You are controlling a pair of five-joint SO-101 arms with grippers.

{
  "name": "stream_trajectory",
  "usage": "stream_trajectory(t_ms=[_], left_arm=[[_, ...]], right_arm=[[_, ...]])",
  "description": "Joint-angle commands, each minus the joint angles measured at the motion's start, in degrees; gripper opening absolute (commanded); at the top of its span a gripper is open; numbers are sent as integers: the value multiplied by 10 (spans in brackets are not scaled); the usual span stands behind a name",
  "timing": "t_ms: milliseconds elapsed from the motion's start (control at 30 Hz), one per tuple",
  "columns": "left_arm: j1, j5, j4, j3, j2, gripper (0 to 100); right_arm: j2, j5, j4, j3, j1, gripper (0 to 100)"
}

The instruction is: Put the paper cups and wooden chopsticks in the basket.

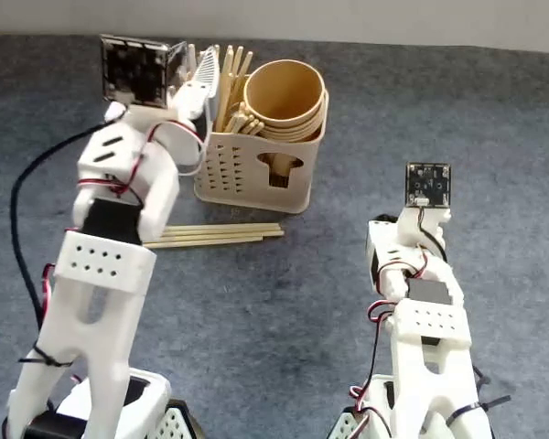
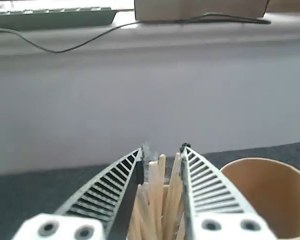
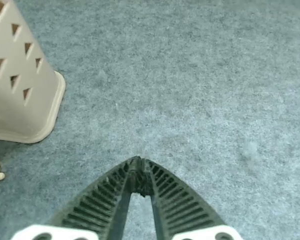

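Several chopsticks [image 1: 216, 236] on carpet [image 1: 284, 320], cups [image 1: 297, 123] in basket [image 1: 242, 178]

From above, the left arm [image 1: 119, 197] covers one end of the loose wooden chopsticks [image 1: 224, 234] on the tabletop [image 1: 302, 302]. The picture's edge cuts off the basket [image 3: 20, 115] in the right wrist view and the paper cup [image 2: 270, 200] in the left wrist view.

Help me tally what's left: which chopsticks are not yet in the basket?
The chopsticks lying flat on the carpet just in front of the basket; the other chopsticks stand upright inside it, beside the stacked paper cups.
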Motion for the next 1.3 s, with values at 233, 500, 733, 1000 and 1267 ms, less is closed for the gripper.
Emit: stream_trajectory(t_ms=[233,500,733,1000,1267], left_arm=[[-106,9,313,-68,-73,131],[-191,10,327,122,-271,20],[-249,10,327,293,-464,24],[-262,10,331,480,-644,24],[-334,10,333,625,-714,24]], right_arm=[[-7,7,-14,-5,-6,10],[-7,7,-14,-5,-7,10],[-7,6,-14,-4,-18,10],[-7,4,-14,-4,-18,10],[-7,7,-13,-4,-19,10]])
